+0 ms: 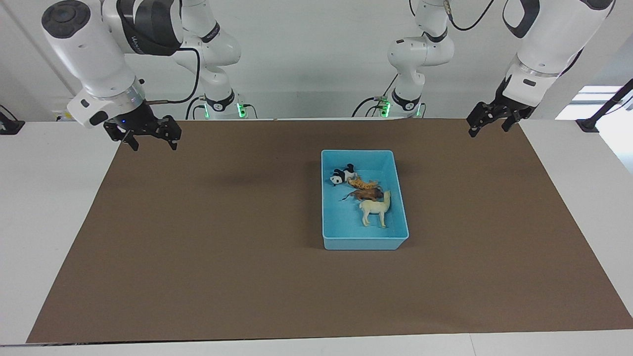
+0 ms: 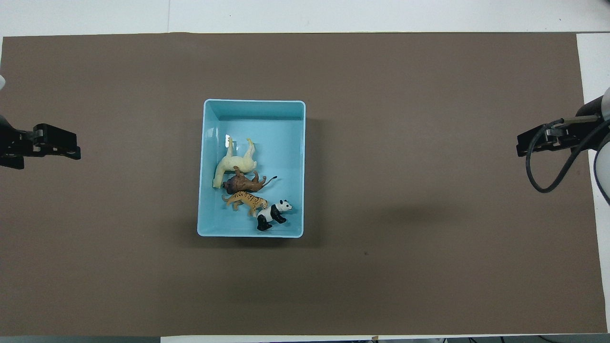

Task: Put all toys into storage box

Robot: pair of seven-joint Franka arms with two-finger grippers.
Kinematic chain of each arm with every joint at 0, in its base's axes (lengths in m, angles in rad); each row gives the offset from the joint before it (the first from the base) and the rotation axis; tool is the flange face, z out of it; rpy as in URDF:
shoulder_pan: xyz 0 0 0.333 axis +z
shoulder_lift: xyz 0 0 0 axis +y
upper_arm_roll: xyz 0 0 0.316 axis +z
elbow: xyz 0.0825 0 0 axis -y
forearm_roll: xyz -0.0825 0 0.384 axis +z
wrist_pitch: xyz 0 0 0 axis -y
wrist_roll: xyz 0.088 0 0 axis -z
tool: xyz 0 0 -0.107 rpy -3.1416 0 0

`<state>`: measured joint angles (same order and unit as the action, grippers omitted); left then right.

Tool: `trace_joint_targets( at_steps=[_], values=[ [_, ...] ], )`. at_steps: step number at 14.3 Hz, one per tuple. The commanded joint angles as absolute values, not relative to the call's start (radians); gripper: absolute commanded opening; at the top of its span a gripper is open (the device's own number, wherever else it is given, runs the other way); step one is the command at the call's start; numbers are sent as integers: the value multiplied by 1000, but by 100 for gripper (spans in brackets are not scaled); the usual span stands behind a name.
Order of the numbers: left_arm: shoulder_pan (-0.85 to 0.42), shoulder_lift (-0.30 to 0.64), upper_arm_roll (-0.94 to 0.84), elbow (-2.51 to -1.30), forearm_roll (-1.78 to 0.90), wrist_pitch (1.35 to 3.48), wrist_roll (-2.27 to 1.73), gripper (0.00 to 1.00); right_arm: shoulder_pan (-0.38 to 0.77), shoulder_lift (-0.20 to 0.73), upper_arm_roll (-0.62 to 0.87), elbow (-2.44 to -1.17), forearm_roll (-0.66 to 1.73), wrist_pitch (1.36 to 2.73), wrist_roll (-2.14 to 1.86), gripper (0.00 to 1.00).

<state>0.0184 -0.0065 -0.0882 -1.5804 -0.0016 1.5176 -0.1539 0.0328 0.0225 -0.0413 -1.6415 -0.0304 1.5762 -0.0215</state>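
Observation:
The light blue storage box stands mid-table, slightly toward the left arm's end; it also shows in the overhead view. All four toys lie inside it. The panda is nearest the robots, then the tiger, the lion and the cream llama. My left gripper hangs open and empty over the mat's edge at its own end. My right gripper hangs open and empty over the mat's edge at its end.
A brown mat covers most of the white table. Both arms are raised well away from the box.

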Motion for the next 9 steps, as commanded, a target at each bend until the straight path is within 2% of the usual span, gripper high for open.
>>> trace_joint_targets(
  at_steps=[1, 4, 7, 9],
  values=[
    [12, 29, -92, -1517, -23, 1474, -130, 100, 29, 28, -32, -1628, -41, 1566, -48, 100],
    [-12, 8, -86, -1537, -20, 1479, -130, 100, 29, 28, -32, -1629, -40, 1566, -87, 100],
    [-15, -47, -84, -1609, -20, 1508, -112, 100, 31, 25, -29, -1634, -37, 1566, -86, 100],
    [-15, -48, -84, -1608, -17, 1512, -92, 100, 32, 23, -25, -1634, -37, 1563, -83, 100]
  ],
)
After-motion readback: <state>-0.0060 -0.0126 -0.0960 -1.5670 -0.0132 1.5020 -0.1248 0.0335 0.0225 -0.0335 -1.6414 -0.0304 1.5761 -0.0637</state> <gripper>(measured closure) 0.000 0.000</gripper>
